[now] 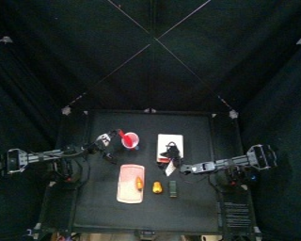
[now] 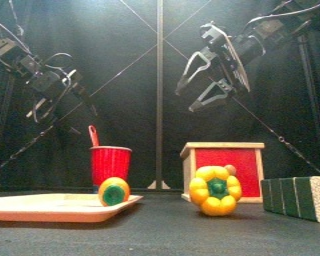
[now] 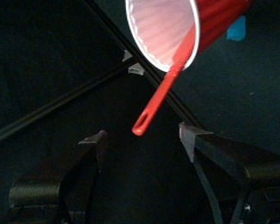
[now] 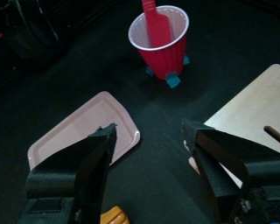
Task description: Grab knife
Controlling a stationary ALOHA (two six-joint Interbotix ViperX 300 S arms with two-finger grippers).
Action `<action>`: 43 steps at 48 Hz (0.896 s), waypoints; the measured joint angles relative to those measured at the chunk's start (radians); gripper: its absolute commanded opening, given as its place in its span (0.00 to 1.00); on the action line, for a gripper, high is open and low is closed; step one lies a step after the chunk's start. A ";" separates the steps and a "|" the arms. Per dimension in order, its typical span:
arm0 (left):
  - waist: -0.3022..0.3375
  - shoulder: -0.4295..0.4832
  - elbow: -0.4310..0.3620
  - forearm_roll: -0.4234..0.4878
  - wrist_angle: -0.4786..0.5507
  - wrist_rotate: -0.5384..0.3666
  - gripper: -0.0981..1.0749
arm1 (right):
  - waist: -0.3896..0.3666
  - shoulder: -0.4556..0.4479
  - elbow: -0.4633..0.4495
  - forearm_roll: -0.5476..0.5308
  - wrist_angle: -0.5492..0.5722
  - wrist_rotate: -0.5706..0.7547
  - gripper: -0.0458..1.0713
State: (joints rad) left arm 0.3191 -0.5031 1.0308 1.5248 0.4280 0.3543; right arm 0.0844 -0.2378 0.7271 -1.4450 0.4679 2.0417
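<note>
A red plastic knife [image 3: 160, 92] stands in a red cup [image 3: 184, 31], one end sticking out over the rim. My left gripper [image 3: 143, 140] is open, close to the cup, with the knife's free end between and just beyond its jaws, not touching. In the top view the left gripper [image 1: 102, 141] is just left of the cup [image 1: 128, 140]. My right gripper [image 4: 152, 138] is open and empty, raised above the table, looking down on the cup [image 4: 164, 48] and knife [image 4: 160, 22]. The front view shows it high up [image 2: 210, 95], with the cup [image 2: 111, 163] and knife [image 2: 93, 135] below left.
A pink tray [image 2: 43, 207] at the front left holds a round orange-and-green toy [image 2: 113, 190]. A yellow pepper [image 2: 216, 190] and a green-and-white box [image 2: 303, 197] lie near the front. A wooden box with a red face [image 2: 223, 160] stands behind; its pale top [image 4: 254, 109] has a dark slot.
</note>
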 measured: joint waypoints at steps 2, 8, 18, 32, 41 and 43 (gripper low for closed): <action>-0.003 0.020 0.000 0.026 0.009 -0.003 0.92 | 0.000 0.000 0.000 0.000 0.000 0.000 0.87; -0.006 0.077 -0.002 0.069 0.029 -0.006 0.92 | 0.000 0.000 0.002 0.000 0.000 -0.002 0.87; -0.005 0.144 -0.025 0.117 0.071 -0.032 0.88 | -0.002 0.002 0.005 0.000 -0.002 -0.003 0.87; -0.003 0.199 -0.037 0.179 0.107 -0.077 0.67 | -0.002 0.000 0.006 0.000 -0.002 -0.003 0.87; -0.003 0.209 -0.037 0.184 0.110 -0.083 0.59 | -0.002 0.002 0.006 0.000 -0.002 -0.002 0.87; -0.005 0.209 -0.037 0.184 0.112 -0.083 0.59 | -0.002 0.002 0.006 0.000 0.000 -0.003 0.87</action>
State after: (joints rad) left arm 0.3145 -0.2945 0.9940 1.7089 0.5400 0.2715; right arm 0.0828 -0.2362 0.7332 -1.4450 0.4679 2.0387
